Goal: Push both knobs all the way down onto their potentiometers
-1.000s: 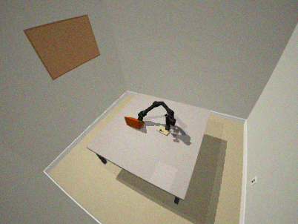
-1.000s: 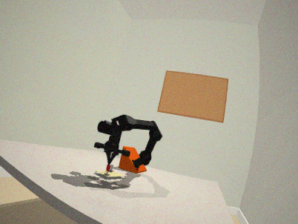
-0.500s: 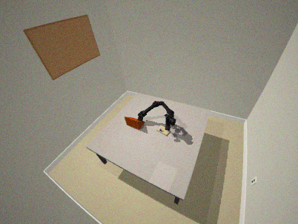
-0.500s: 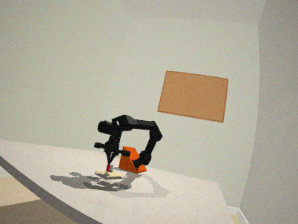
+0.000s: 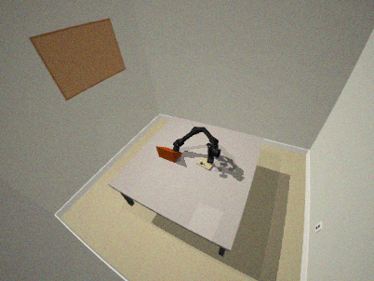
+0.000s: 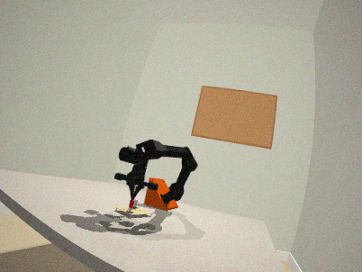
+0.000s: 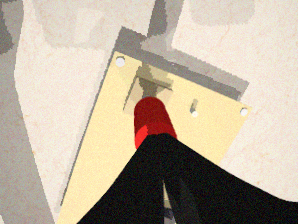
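Note:
A pale yellow circuit board (image 7: 107, 143) (image 6: 137, 211) (image 5: 203, 164) lies on the table. A red knob (image 7: 152, 119) (image 6: 131, 204) stands on it, over a potentiometer. My gripper (image 7: 157, 143) (image 6: 131, 198) (image 5: 211, 158) is shut, fingers together, with the tips right on top of the red knob. The black fingers fill the lower part of the wrist view and hide the near part of the board. I see only one knob; the fingers may hide a second one.
The orange arm base (image 6: 158, 194) (image 5: 168, 153) stands just behind the board. The grey table (image 5: 186, 195) reaches far to the front. An orange panel (image 6: 234, 116) hangs on the wall.

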Tool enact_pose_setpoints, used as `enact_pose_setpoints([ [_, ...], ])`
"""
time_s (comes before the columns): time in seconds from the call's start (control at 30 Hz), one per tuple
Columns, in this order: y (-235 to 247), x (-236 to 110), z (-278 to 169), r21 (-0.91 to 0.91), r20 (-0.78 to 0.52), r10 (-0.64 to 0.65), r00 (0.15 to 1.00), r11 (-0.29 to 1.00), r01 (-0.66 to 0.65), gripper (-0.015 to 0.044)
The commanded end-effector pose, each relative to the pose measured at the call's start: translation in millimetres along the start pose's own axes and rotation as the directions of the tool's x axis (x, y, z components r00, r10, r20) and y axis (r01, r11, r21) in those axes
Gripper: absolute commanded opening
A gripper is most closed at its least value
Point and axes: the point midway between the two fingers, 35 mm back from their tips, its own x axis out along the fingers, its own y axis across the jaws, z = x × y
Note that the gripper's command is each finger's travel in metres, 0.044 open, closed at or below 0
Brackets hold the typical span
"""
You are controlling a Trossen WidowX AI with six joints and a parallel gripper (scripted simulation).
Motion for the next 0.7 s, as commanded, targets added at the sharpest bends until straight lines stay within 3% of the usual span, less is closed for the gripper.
enact_pose_setpoints([
  [0.0,1.9,9.1,2.3,-0.01,-0.009,0.006,1.0,1.0,-0.006,0.0],
  [0.67,1.9,12.5,2.3,-0.01,-0.008,0.006,1.0,1.0,-0.006,0.0],
])
